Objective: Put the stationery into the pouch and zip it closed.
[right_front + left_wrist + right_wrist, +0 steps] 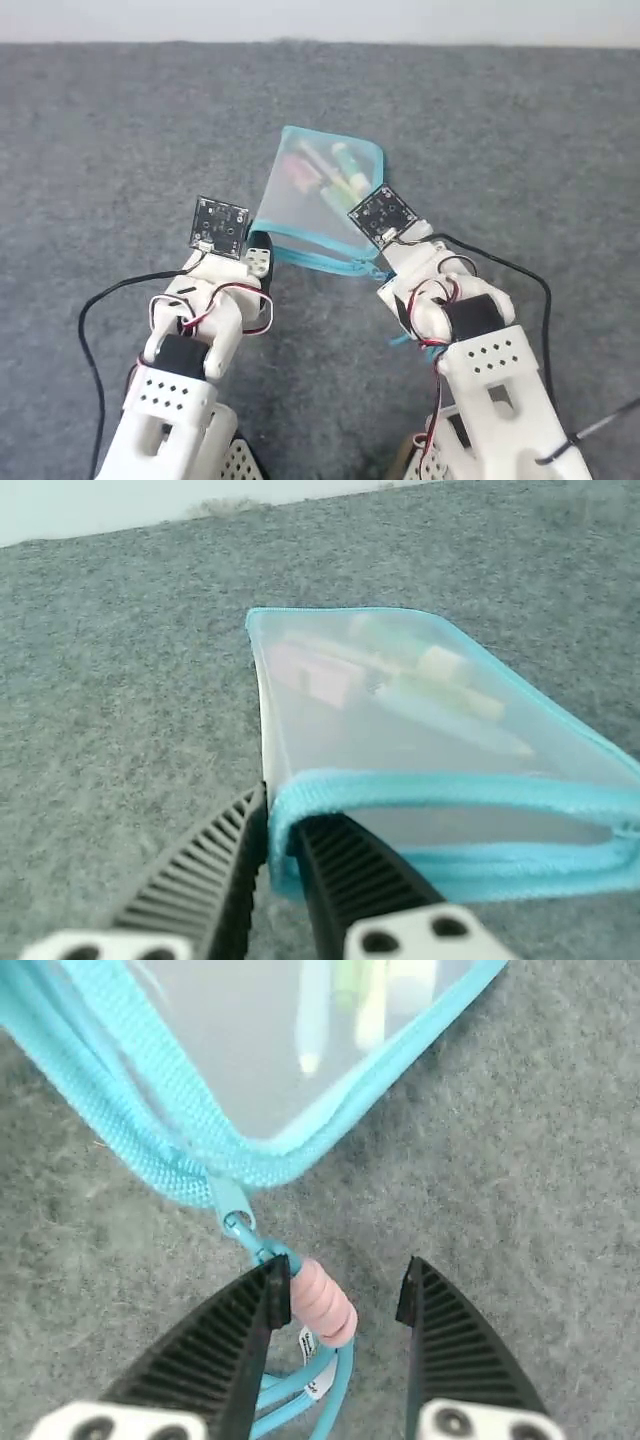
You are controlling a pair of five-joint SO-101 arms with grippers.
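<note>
One pouch (292, 207) lies near the middle of the grey felt tabletop (120, 130), just ahead of the two arms. It is a translucent bag edged all round in teal tape, with the zip edge facing the arms.

The stationery (340, 175) is inside and shows as soft shapes through the wall. There is one pink block (312, 670) toward the left arm's end, and beside it several pen-like pieces in green, yellow and pale blue. The wall blurs them too much to count exactly.

Along the zip edge sits one zip slider (231, 1208), at the corner on the right arm's side. Whether the zip is shut along its full length cannot be told. From the slider hangs one teal cord (322, 1385) carrying one pink bead (325, 1305).

The left pincer (283, 830) is clamped on the opposite corner of the zip edge, with the teal tape pinched between its two ribbed black fingers (225, 865). That corner appears raised slightly off the felt.

The right pincer (343, 1280) is low over the tabletop just behind the slider's corner, its fingers parted to a moderate gap. The bead lies in that gap and touches one finger, with bare felt between it and the other finger. The cord trails back under the pincer.
</note>
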